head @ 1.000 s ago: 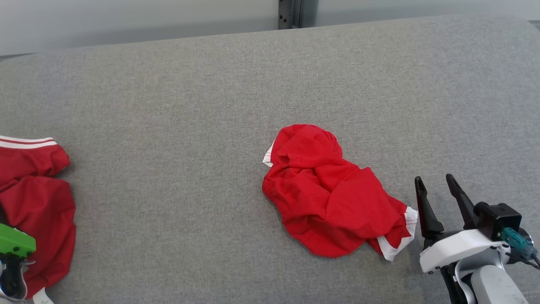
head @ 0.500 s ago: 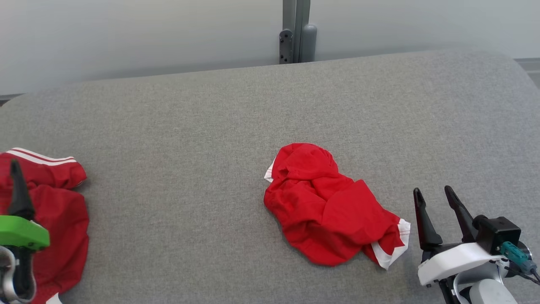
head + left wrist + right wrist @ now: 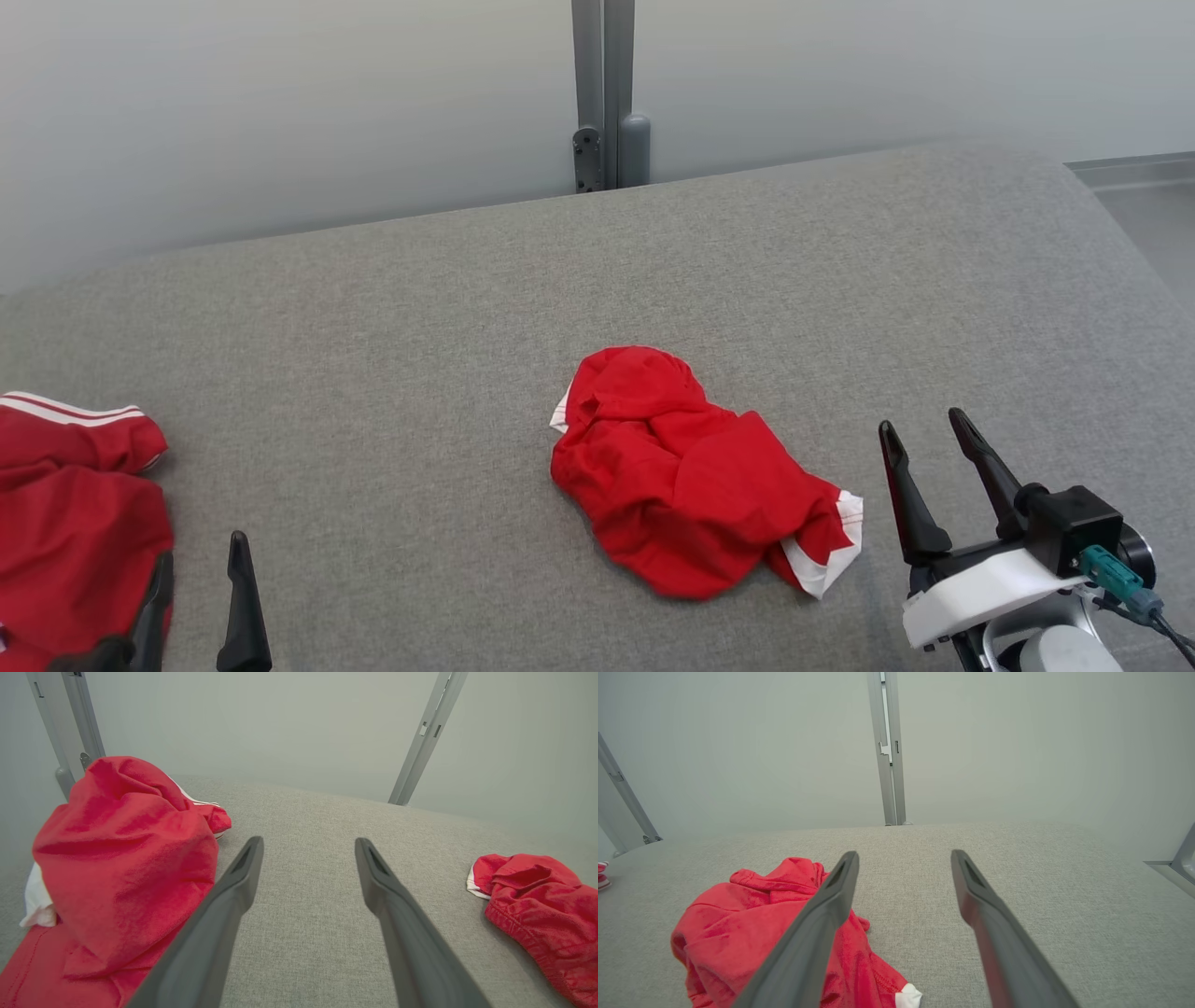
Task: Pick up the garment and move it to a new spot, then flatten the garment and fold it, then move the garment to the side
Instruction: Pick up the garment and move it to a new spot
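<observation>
On the grey cushion (image 3: 448, 308), mid-front, the garment (image 3: 691, 476) lies in a crumpled red heap. White trim shows at its near right corner and far left edge. It is not flat and not folded.

The right gripper (image 3: 921, 422) sits just beside the heap's right end. Its fingers are spread wide with nothing between them. In the right wrist view the heap is left of the finger gap, partly behind the left finger, so the gripper is not lined up on it yet.

The left gripper (image 3: 203, 551) is at lower left, also wide apart and empty. The left wrist view has bare cushion between its fingers. Just to its left is the side garment (image 3: 75, 504), a second red piece with white stripes, bunched at the cushion's left edge. Cannot tell whether the finger touches it.

The side garment looks parked out of the working area, probably to keep the middle free. The middle heap is within reach of both arms, so it is likely the one to pick up. Both grippers are open and low at the front corners, which reads as a ready pose. The first step, the pick-up, looks not yet started.
</observation>
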